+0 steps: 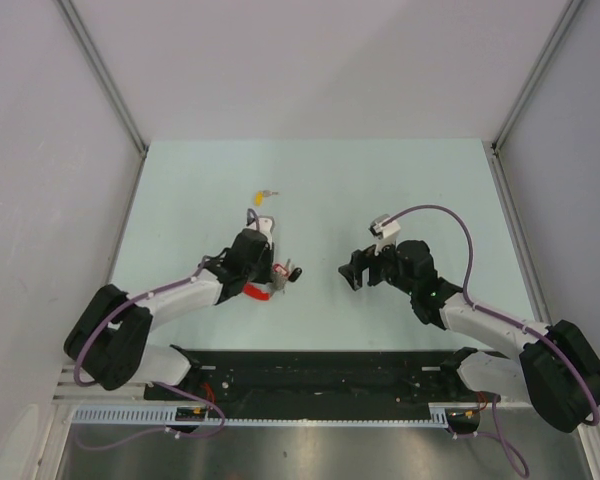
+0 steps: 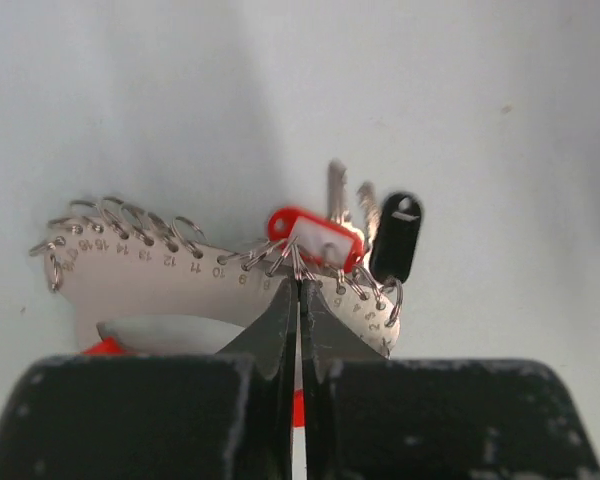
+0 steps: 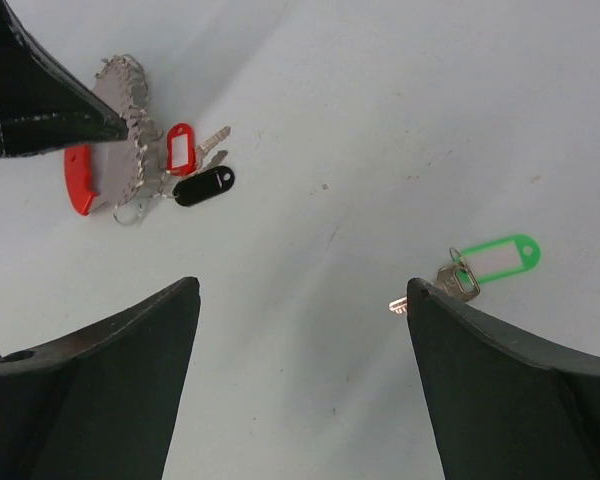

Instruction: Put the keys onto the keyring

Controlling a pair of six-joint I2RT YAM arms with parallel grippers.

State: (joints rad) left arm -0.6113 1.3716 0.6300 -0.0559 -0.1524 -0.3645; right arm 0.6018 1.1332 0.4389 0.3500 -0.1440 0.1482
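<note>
The keyring (image 2: 160, 280) is a grey numbered metal plate edged with small rings, with a red band below. A red tag (image 2: 315, 238) and a black tag (image 2: 395, 238) hang from it with two silver keys. My left gripper (image 2: 300, 285) is shut on the keyring's ringed edge; the top view shows the gripper (image 1: 272, 272) and the keyring (image 1: 260, 292). The yellow key (image 1: 261, 196) lies on the table beyond the left gripper. The green key (image 3: 485, 262) lies beside my right fingertip. My right gripper (image 3: 300, 290) is open and empty, right of the keyring (image 3: 115, 165).
The pale green table (image 1: 400, 180) is walled by white panels at the back and both sides. The black base rail (image 1: 310, 375) runs along the near edge. A purple cable (image 1: 450, 215) loops over the right arm.
</note>
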